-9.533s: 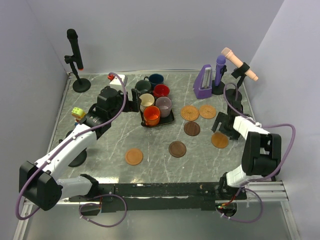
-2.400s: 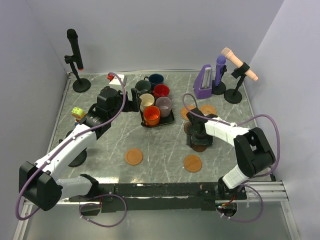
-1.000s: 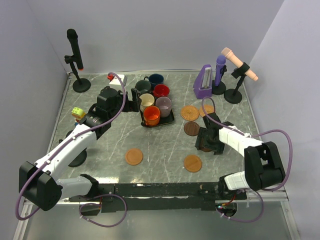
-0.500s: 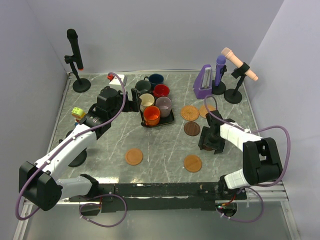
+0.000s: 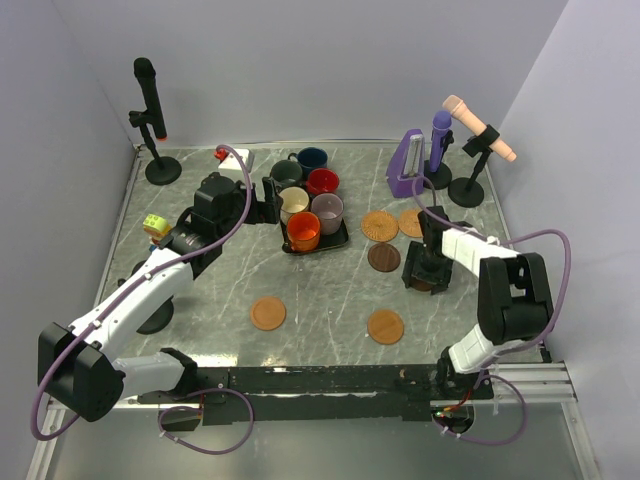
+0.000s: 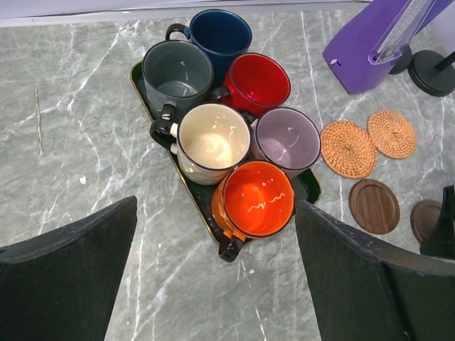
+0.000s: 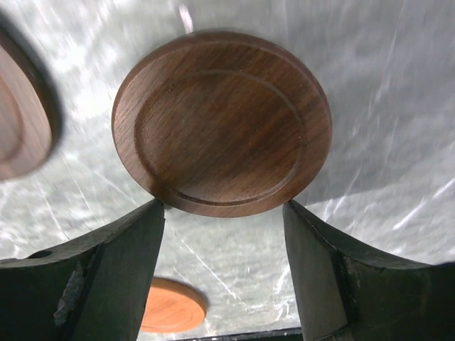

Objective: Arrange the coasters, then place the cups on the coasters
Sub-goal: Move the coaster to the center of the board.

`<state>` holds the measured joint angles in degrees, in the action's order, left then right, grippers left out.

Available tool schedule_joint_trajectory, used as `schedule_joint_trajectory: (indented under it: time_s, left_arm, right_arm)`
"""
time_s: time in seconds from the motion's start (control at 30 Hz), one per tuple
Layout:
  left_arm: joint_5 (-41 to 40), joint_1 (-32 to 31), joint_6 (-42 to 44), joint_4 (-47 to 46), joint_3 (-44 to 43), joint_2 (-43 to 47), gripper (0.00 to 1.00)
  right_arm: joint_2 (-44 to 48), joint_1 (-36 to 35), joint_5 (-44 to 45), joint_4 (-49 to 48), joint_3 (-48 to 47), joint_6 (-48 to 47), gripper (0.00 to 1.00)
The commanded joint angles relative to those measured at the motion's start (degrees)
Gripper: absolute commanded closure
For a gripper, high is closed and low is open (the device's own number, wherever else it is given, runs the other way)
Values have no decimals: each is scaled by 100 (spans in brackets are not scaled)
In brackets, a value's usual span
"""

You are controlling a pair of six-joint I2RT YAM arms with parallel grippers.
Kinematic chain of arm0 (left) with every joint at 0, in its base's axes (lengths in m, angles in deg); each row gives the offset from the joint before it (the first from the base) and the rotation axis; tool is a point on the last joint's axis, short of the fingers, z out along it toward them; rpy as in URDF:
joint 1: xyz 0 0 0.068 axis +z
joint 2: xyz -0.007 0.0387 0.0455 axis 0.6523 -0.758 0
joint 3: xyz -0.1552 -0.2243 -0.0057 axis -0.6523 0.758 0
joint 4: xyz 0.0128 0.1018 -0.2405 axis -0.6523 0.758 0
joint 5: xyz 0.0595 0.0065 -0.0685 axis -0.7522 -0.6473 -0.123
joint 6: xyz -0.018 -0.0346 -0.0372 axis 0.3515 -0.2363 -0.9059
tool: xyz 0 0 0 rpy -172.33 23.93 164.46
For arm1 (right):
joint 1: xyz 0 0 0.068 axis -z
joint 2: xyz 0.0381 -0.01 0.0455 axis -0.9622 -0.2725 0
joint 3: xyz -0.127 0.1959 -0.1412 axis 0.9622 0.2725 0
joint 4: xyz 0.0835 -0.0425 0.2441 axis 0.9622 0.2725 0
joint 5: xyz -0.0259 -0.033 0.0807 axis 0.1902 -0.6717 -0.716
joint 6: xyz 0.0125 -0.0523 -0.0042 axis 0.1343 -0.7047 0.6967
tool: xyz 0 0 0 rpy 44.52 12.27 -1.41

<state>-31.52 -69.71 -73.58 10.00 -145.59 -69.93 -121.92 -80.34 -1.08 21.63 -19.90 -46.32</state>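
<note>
Six cups stand on a black tray [image 6: 310,190]: orange [image 6: 257,199], cream [image 6: 213,138], mauve-grey [image 6: 287,138], red [image 6: 257,82], grey-green [image 6: 177,71] and navy [image 6: 221,34]. My left gripper [image 6: 215,213] hovers open just left of the tray, holding nothing. Two woven coasters [image 6: 348,148] [image 6: 392,134] and a dark brown coaster [image 6: 374,206] lie right of the tray. Two smooth orange coasters [image 5: 268,313] [image 5: 385,326] lie nearer the front. My right gripper [image 7: 224,213] has both fingertips against the rim of a second dark brown coaster [image 7: 222,124], which is mostly hidden under it in the top view [image 5: 428,283].
A purple wedge-shaped object [image 5: 407,165] and two microphone stands [image 5: 437,150] [image 5: 470,175] stand at the back right. A black microphone stand [image 5: 155,135] is at the back left. A yellow-green tape roll [image 5: 155,225] sits by the left arm.
The right gripper has slid towards the back right with the dark brown coaster, and its jaws have narrowed onto the rim. The left arm has not moved.
</note>
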Motion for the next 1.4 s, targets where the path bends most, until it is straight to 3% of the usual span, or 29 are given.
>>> schedule_joint_trajectory:
  time_s: [0.0, 0.43, 0.53, 0.67, 0.83, 0.9, 1.07, 1.37]
  left_arm:
    - [-102, -36, 43, -129, -63, 147, 3]
    - [-110, -36, 51, -129, -45, 77, 3]
    - [-111, -36, 51, -121, -63, 59, 3]
    - [-102, -27, 43, -129, -54, 42, 3]
    - [-58, -36, 34, -112, -63, 24, 3]
    - [-49, -36, 25, -121, -54, 33, 3]
    - [-49, -28, 25, -129, -54, 59, 3]
    - [-31, -36, 7, -129, -63, 103, 3]
  right_arm:
    - [-366, 141, 135, -286, -372, -298, 27]
    - [-763, 185, -103, -339, -908, -694, 27]
    - [-526, 185, -121, -295, -847, -738, 23]
    - [106, 193, -226, -365, -540, -773, 8]
    - [748, 316, -305, -312, -215, -580, 7]
    - [880, 439, -314, -356, -48, -519, 11]
    - [899, 808, -262, -400, 155, -457, 34]
    - [758, 861, 415, -374, 348, -264, 46]
